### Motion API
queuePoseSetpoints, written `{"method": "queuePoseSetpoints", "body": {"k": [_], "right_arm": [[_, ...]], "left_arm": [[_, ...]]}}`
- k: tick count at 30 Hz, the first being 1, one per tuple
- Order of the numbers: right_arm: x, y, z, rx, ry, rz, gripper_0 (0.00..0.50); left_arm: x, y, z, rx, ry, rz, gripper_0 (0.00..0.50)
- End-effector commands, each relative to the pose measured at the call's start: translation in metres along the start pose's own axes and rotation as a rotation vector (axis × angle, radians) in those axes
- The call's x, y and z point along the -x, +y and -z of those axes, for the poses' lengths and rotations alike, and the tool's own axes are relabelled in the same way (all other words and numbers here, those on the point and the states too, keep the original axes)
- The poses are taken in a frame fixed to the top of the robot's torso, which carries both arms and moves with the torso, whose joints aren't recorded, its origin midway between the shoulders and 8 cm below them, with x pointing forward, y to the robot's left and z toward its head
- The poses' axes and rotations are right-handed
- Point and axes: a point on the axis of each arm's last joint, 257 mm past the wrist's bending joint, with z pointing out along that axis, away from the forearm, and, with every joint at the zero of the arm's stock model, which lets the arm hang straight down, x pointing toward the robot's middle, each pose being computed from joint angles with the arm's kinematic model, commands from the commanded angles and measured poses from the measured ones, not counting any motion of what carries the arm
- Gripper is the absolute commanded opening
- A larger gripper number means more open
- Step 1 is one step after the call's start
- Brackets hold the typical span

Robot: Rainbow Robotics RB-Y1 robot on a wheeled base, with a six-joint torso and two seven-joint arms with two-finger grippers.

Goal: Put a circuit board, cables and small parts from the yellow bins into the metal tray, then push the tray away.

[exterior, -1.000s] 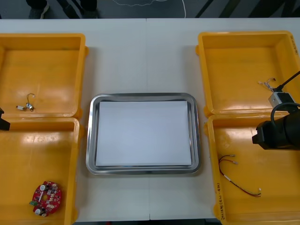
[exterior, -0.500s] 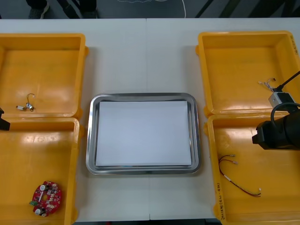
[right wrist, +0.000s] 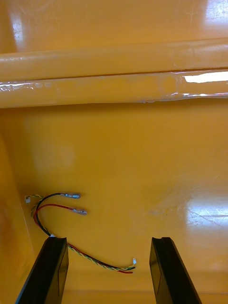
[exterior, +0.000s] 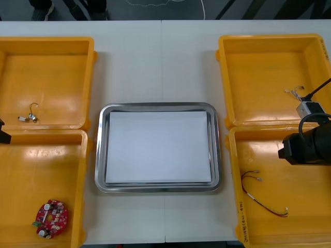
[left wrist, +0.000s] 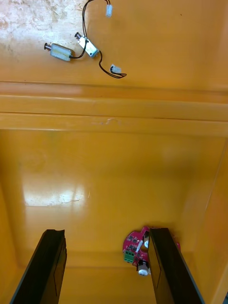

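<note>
Metal tray [exterior: 158, 107], frame centre, holds no parts; all transfers remain. Left tool [left wrist: 107, 232] and right tool [right wrist: 109, 240]: both spread apart, empty.

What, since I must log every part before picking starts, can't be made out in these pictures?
Left wrist view: the circuit board is partly hidden behind a finger of the open left end effector.
Right wrist view: a short stretch of the red and yellow cable passes behind a finger of the open right end effector.
Front view: the small metal parts in the far right yellow bin are too small to identify.
</note>
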Motion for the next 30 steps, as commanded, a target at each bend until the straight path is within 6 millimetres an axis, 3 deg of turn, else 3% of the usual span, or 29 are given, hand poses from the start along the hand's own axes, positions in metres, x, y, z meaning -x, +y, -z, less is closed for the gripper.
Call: {"method": "queuePoseSetpoints", "body": {"k": [1, 30], "right_arm": [[0.0033, -0.0147, 0.008, -0.027, -0.015, -0.007, 0.5], [0.0033, -0.0147, 0.008, -0.027, -0.015, -0.007, 0.5]], "left_arm": [[0.001, 0.0038, 0.0063, 0.01, -0.024, -0.053, 0.5], [0.001, 0.0038, 0.0063, 0.01, -0.024, -0.053, 0.5]]}}
